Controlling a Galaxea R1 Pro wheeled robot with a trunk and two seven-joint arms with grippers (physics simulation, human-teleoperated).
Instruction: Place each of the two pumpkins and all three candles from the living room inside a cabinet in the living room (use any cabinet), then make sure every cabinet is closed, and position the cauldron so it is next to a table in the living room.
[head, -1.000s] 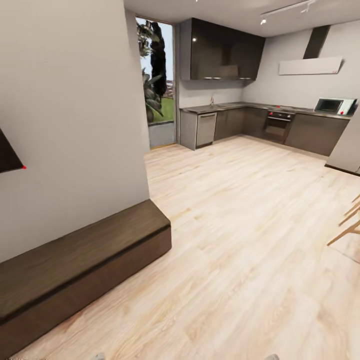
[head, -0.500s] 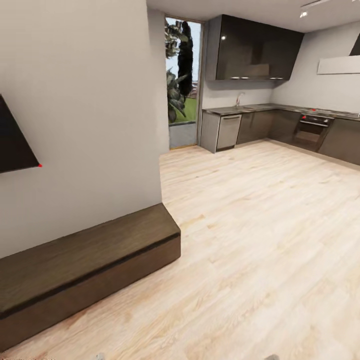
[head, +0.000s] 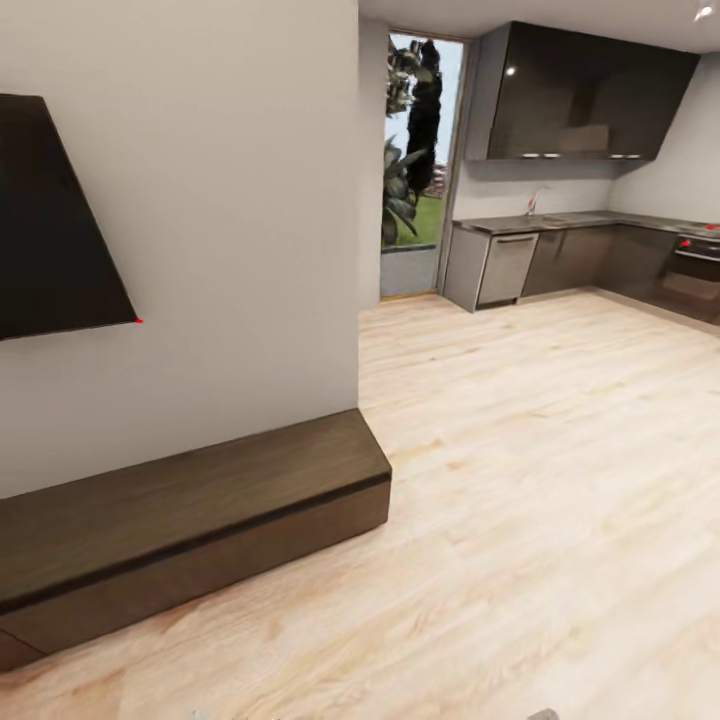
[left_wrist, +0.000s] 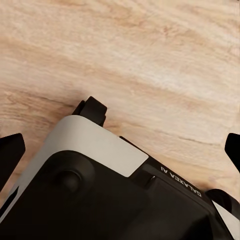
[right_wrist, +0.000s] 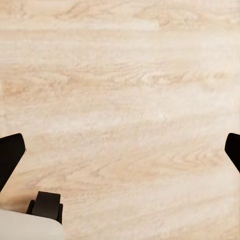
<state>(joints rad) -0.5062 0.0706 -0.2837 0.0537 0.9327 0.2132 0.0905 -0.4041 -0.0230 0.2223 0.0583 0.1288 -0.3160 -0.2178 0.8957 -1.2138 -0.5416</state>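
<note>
The cabinet (head: 190, 520) stands along the foot of the grey wall (head: 230, 230), low and long, in dark brown wood. Its front is flat and closed, and its top carries nothing. Its right end reaches the outer corner of the wall, where the room opens toward the kitchen. Above the cabinet, a dark flat screen (head: 50, 220) hangs on the wall, with a small red dot at its lower right corner.

The pale wood floor (head: 540, 480) runs from the cabinet's front to the kitchen with nothing standing on it. Far behind, a tall glass door (head: 412, 170) shows green plants outside. Beside it stand the grey kitchen counter (head: 560, 255) and the glossy dark cupboards (head: 585, 95) above it. An oven (head: 695, 270) is at the right edge of the head view.

In the left wrist view, the left gripper (left_wrist: 120, 150) has its two dark fingertips far apart at the two sides of the picture, with nothing between them. Under it lies the robot base (left_wrist: 100, 185), white and black, over the floor boards. In the right wrist view, the right gripper (right_wrist: 120, 150) also has its fingertips wide apart and holds nothing. A black wheel (right_wrist: 46, 206) of the base shows near one corner.
</note>
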